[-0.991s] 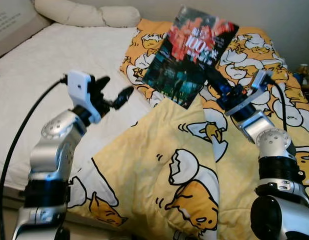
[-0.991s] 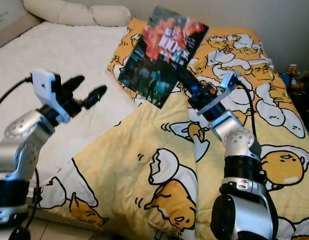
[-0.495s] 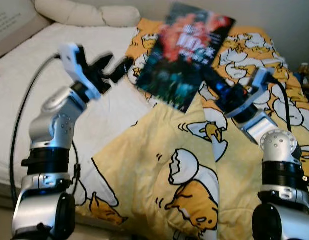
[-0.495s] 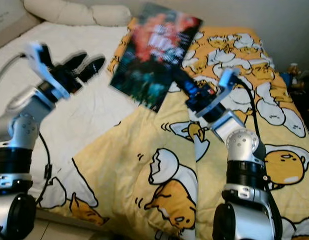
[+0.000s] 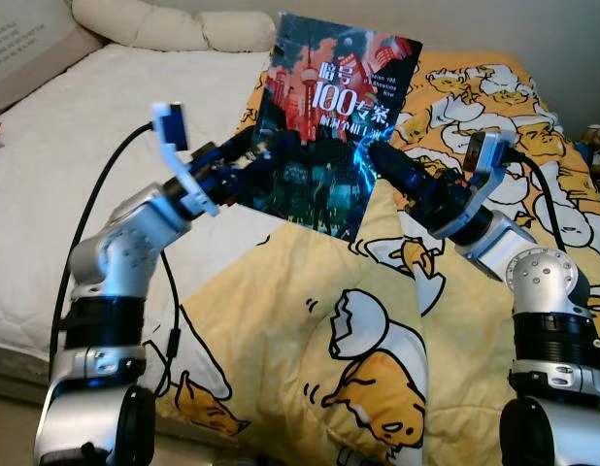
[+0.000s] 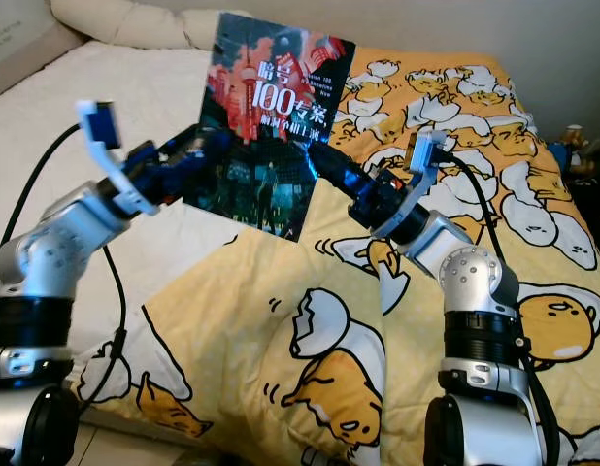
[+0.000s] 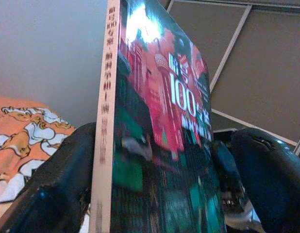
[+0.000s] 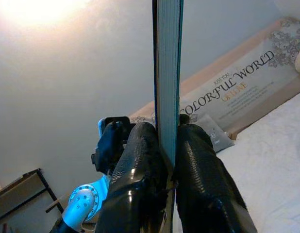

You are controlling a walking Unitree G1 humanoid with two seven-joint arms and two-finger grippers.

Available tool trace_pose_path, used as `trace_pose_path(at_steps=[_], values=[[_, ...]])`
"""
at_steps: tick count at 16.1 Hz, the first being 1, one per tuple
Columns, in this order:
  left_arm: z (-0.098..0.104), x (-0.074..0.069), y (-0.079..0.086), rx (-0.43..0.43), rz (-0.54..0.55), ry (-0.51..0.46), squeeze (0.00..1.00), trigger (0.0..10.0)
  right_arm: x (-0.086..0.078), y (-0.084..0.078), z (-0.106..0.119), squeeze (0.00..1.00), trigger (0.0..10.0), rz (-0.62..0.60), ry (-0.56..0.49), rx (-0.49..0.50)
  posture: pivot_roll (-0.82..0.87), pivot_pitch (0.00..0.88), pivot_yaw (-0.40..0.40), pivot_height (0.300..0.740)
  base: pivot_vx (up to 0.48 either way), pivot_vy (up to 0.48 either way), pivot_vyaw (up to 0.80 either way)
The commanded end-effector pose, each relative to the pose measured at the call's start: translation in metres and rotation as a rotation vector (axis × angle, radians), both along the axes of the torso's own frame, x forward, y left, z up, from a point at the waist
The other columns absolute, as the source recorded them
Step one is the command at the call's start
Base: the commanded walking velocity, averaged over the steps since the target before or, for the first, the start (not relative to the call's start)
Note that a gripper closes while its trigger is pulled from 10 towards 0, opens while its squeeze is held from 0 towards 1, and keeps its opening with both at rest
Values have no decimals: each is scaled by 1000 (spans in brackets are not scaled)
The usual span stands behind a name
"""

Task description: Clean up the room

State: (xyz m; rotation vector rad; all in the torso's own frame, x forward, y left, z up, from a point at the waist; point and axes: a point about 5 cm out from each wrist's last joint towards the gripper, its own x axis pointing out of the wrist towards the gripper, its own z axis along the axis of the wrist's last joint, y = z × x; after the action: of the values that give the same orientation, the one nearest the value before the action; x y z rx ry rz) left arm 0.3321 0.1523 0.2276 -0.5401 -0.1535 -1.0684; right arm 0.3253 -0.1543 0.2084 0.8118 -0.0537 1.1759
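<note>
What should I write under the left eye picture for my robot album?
The right gripper holds a glossy red-and-dark paperback book upright above the yellow cartoon-egg blanket.

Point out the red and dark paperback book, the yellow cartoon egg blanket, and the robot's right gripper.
Red and dark paperback book (image 5: 329,126): left eye view, middle of its front cover.
Yellow cartoon-egg blanket (image 5: 319,359): left eye view, folded part near the bed's edge.
Right gripper (image 8: 170,160): right wrist view, between its fingertips, clamped on the book's edge.

Book (image 5: 334,116) cover reads "100"; headboard (image 8: 237,97) reads "COLORFUL WORLD".
</note>
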Motion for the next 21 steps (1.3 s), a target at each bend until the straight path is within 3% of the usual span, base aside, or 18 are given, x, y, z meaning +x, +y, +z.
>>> trace_pose_path(at_steps=[1, 2, 3, 4, 9, 21], values=[[-3, -4, 2, 0, -9, 10, 0, 10000, 2, 1, 11, 0, 0, 23, -44, 21, 91, 0, -10, 740, 0, 0, 0], [-6, -7, 2, 0, -17, 21, 0, 9451, 3, 2, 11, 0, 0, 24, -41, 21, 90, 0, -11, 740, 0, 0, 0], [-7, -8, 2, -2, -21, 27, 0, 4314, 3, 2, 11, 0, 0, 26, -40, 21, 88, 0, -10, 740, 0, 0, 0], [-9, -11, 2, -18, -28, 49, 0, 0, 4, 4, 10, 0, 0, 26, -32, 17, 81, 0, -8, 740, 0, 0, 0], [-6, -16, -1, -57, -41, 35, 0, 0, 7, 3, 8, 0, 0, 15, -11, -5, 73, 0, -22, 740, 0, 0, 0], [-5, -12, -4, -54, -56, 57, 0, 0, 15, 3, 8, 0, 0, -75, -9, 11, 50, 0, 16, 740, 0, 0, 0]])
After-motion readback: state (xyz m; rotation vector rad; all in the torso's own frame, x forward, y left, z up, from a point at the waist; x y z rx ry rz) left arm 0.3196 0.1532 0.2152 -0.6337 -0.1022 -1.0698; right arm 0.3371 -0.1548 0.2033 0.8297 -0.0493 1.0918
